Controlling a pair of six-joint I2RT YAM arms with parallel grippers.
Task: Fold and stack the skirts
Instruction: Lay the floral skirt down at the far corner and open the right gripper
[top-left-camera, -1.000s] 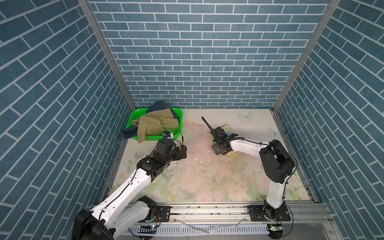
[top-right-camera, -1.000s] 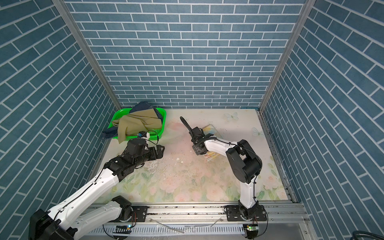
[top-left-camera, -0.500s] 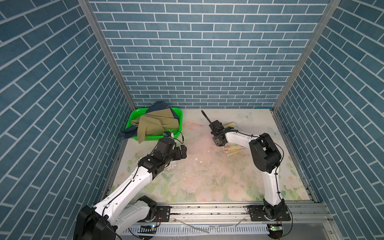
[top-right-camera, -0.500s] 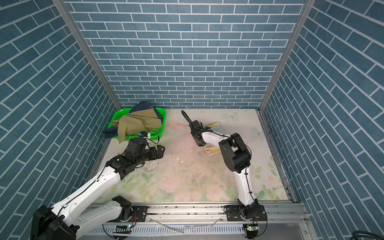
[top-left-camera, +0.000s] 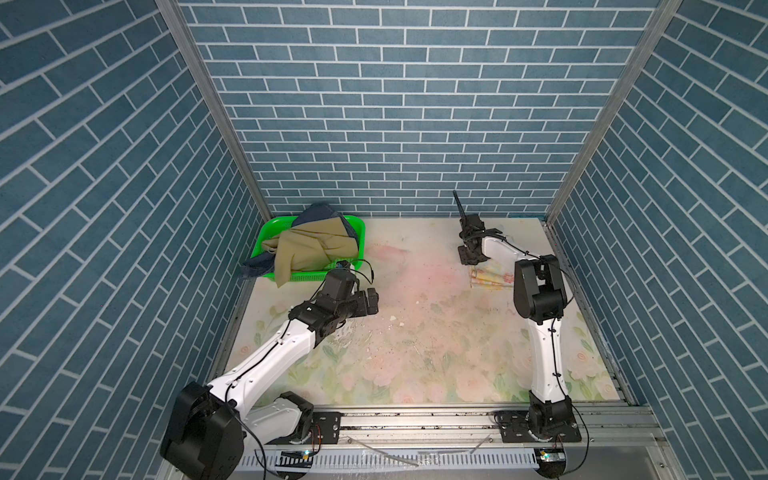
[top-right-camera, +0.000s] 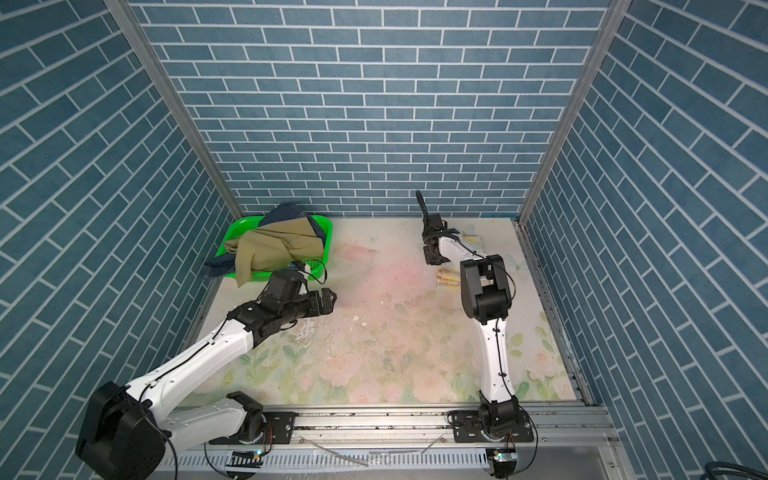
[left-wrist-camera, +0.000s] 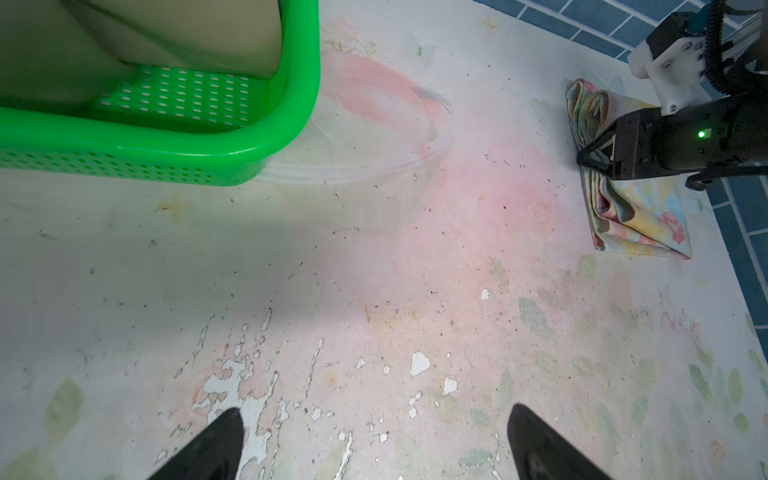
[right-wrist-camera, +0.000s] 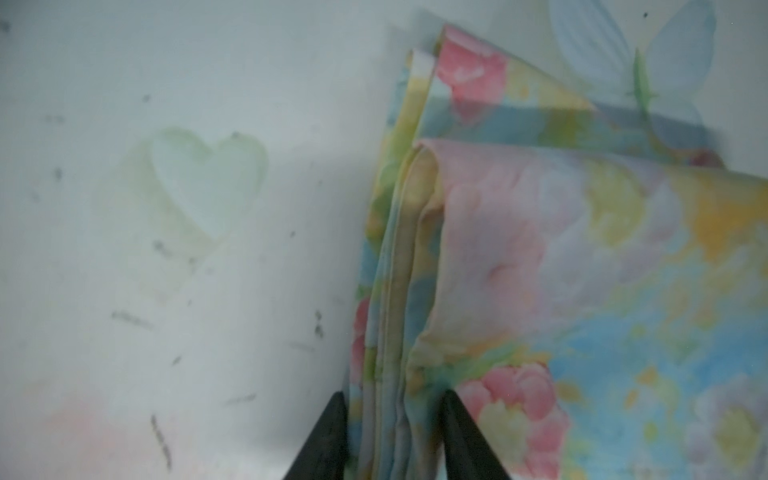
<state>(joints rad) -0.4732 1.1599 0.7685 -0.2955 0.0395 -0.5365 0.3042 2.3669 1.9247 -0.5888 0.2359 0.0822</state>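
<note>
The pastel floral skirt (top-left-camera: 492, 279) (top-right-camera: 446, 277) lies folded on the table at the back right. My right gripper (right-wrist-camera: 395, 405) (top-left-camera: 470, 259) points down at its left edge and is shut on the stacked folds (right-wrist-camera: 399, 332); the left wrist view shows the same grip on this skirt (left-wrist-camera: 640, 216). The olive-khaki skirt (top-left-camera: 311, 249) (top-right-camera: 274, 249) is heaped in the green basket (top-left-camera: 316, 277) over the dark denim skirt (top-left-camera: 320, 210). My left gripper (left-wrist-camera: 374, 419) (top-left-camera: 372, 301) is open and empty, low over the table in front of the basket.
The basket (left-wrist-camera: 208, 145) stands in the back left corner, with cloth hanging over its left side. Blue brick walls close in the table on three sides. A metal rail (top-left-camera: 415, 419) runs along the front edge. The tabletop's floral print is chipped near the left gripper.
My right gripper has moved right and toward the back wall and its jaws have narrowed onto the floral skirt's folded edge. The left arm has shifted a little, its gripper sinking slightly.
</note>
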